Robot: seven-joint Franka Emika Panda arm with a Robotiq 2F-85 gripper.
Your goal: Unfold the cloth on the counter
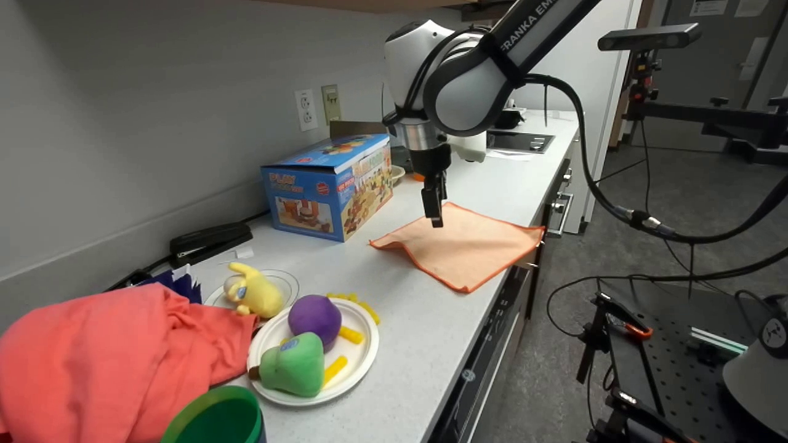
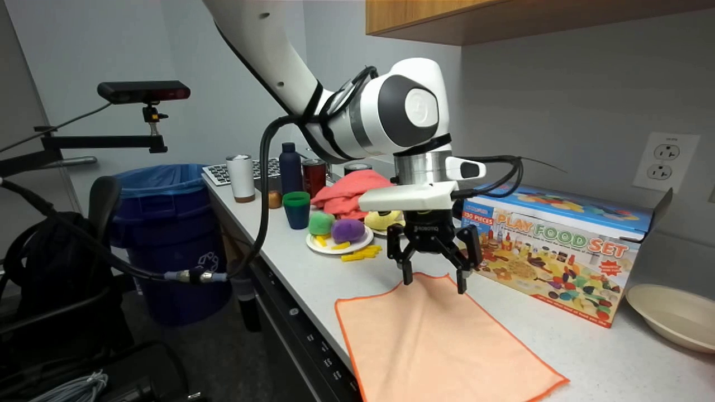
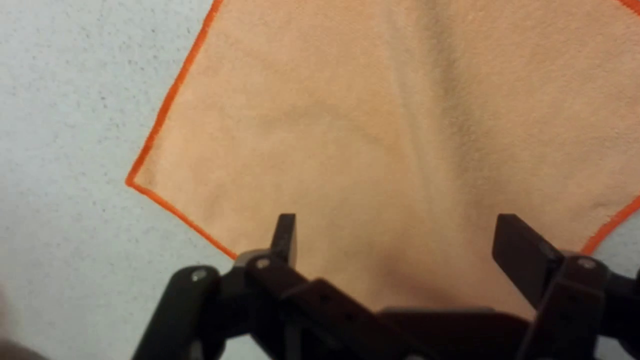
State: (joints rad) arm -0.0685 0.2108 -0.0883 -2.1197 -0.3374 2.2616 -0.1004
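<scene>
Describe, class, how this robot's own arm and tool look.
The glossy, rounded white-and-grey arm bears pale "FRANKA" lettering. Thick black cables are strapped to it. A silver metal cylinder leads to the black, angular, two-fingered tool, marked "ROBOTIQ".

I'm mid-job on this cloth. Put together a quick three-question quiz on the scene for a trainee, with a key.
1. Multiple choice: what colour is the toy sharing the white plate with the green toy? A) red; B) purple; C) blue.
2. True or false: the cloth lies folded in half.
3. Short answer: is the end effector open or shut?

Key:
1. B, the purple toy.
2. False; the cloth lies spread out, creased, its four corners showing in an exterior view.
3. Open; the wrist view shows a wide gap.
</scene>
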